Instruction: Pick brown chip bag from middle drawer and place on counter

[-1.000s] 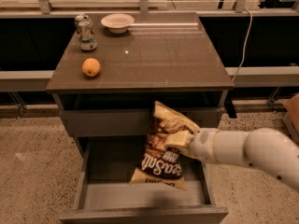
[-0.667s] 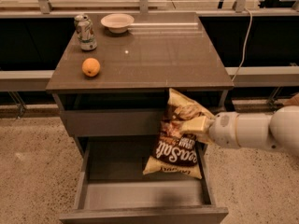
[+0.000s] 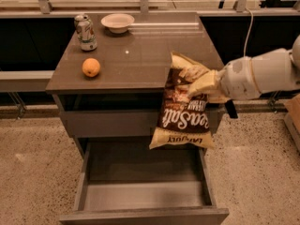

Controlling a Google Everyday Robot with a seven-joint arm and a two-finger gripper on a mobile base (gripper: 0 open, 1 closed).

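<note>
The brown chip bag (image 3: 180,109) hangs upright in the air with its white "Sea Salt" lettering facing me. Its top end is level with the counter's (image 3: 140,55) front right edge. My gripper (image 3: 196,82) comes in from the right and is shut on the bag's upper part. The middle drawer (image 3: 140,198) is pulled out wide below the bag, and its flat grey floor is bare. The bag's lower end hangs just above the drawer's back right part.
On the counter stand a soda can (image 3: 86,32) at the back left, a white bowl (image 3: 117,22) to its right, and an orange (image 3: 91,67) near the front left. The shut top drawer front (image 3: 110,122) is under the counter. Speckled floor lies around the cabinet.
My gripper has lifted the chip bag up out of the drawer and to the right, until its top reached counter height. The drawer floor is now bare.
</note>
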